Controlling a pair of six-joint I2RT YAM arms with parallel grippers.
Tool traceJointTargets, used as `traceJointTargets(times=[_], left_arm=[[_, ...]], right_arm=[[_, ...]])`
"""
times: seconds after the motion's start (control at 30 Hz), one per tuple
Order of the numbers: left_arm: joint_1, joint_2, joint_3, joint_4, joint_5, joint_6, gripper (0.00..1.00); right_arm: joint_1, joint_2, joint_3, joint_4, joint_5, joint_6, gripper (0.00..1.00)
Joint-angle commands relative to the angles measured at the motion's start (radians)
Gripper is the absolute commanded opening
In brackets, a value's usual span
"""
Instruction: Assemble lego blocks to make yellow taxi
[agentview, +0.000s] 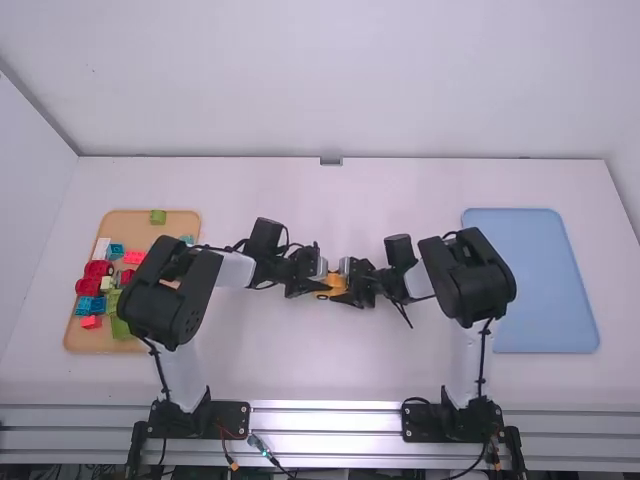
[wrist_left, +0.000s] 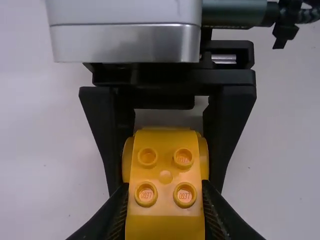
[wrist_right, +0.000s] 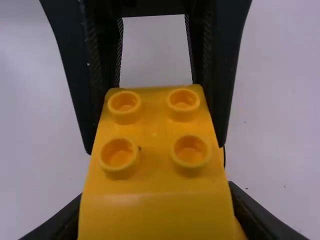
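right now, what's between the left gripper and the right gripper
Studded yellow lego, one piece or several joined, sits between the left gripper and right gripper, both with fingers at its sides; the high view shows this.

I see smooth, glossy plastic on the yellow block piece (wrist_left: 166, 172). My left gripper (agentview: 319, 288) has matt black fingers (wrist_right: 75, 65), finely rough on their inner sides. Down front, the rail (agentview: 325, 420) shines like bare metal, while the white table (agentview: 350, 365) looks smooth and matt.
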Motion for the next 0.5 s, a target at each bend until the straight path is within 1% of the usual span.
traceJointTargets(times=[0.0,0.23,0.33,0.4,0.47], left_arm=[[0.013,0.018,-0.014,-0.031,-0.126,0.010,0.08],[0.013,0.079,0.012,-0.040,-0.181,-0.019,0.10],[0.004,0.093,0.039,-0.108,-0.174,0.037,0.08],[0.002,0.093,0.058,-0.168,-0.211,0.063,0.06],[0.004,0.093,0.065,-0.190,-0.241,0.050,0.07]], right_arm=[[-0.002,0.019,0.001,-0.006,0.016,-0.006,0.46],[-0.002,0.019,0.001,-0.006,0.013,-0.005,0.46],[-0.002,0.019,0.001,-0.006,0.013,-0.005,0.46],[-0.002,0.019,0.002,-0.005,0.013,-0.006,0.47],[0.000,0.019,0.002,-0.002,0.013,-0.005,0.47]])
